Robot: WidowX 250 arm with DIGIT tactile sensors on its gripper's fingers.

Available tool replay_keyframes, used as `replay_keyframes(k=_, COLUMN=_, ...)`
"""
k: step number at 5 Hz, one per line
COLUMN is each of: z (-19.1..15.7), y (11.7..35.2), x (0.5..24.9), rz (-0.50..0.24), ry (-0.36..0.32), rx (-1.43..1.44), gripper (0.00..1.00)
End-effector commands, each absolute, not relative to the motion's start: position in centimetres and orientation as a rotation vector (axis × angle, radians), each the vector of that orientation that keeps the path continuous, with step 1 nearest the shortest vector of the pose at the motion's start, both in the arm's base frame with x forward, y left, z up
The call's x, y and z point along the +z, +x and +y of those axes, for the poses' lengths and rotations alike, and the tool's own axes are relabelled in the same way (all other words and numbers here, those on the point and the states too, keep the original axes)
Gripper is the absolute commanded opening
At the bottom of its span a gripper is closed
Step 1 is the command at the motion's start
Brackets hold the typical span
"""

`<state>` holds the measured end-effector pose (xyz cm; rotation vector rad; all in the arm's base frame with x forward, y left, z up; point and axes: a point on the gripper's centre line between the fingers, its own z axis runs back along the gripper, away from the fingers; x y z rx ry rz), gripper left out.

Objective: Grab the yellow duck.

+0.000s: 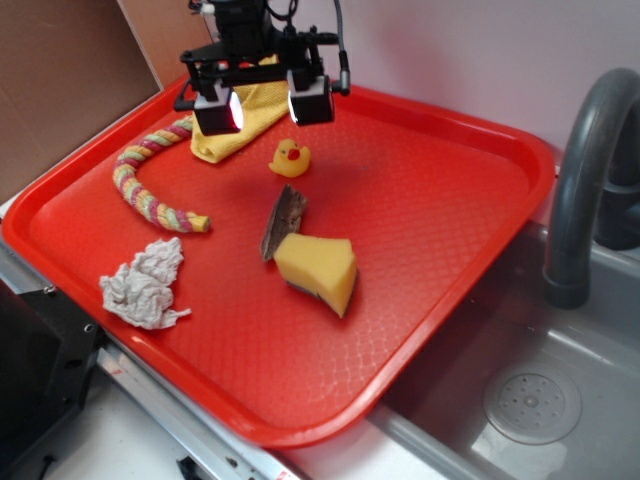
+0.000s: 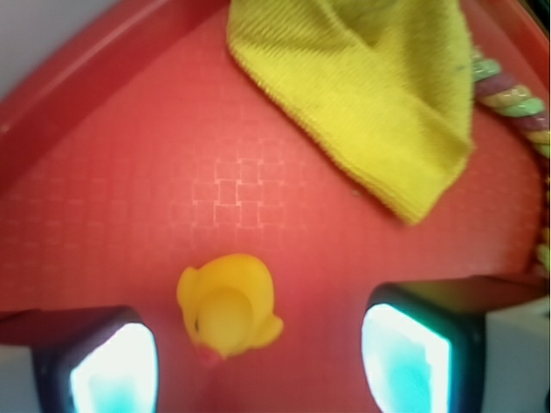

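Approach step: black gripper (image 1: 264, 104), jaws spread, hovers above the red plastic tray (image 1: 440, 190) — small yellow rubber duck (image 2: 228, 305) below, off-centre; next, centre and descend.

No text, label, brand, number or sign can be read in either view.
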<state>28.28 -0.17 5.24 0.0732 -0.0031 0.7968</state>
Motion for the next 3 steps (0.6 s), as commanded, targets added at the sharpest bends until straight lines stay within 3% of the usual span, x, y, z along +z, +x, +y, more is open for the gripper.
replay_keyframes(k=1, z=-0.1, y=28.7, x=2.4, rz=0.033, ry=0.075, rx=0.750, gripper=1.00)
replay_keyframes(k=2, z=-0.5, y=28.7, x=1.8, rz=0.035, ry=0.055, rx=0.729, gripper=1.00)
replay_keyframes(k=3, z=-0.1, y=28.5, x=1.4, rz=0.026, ry=0.041, rx=0.754, gripper=0.00)
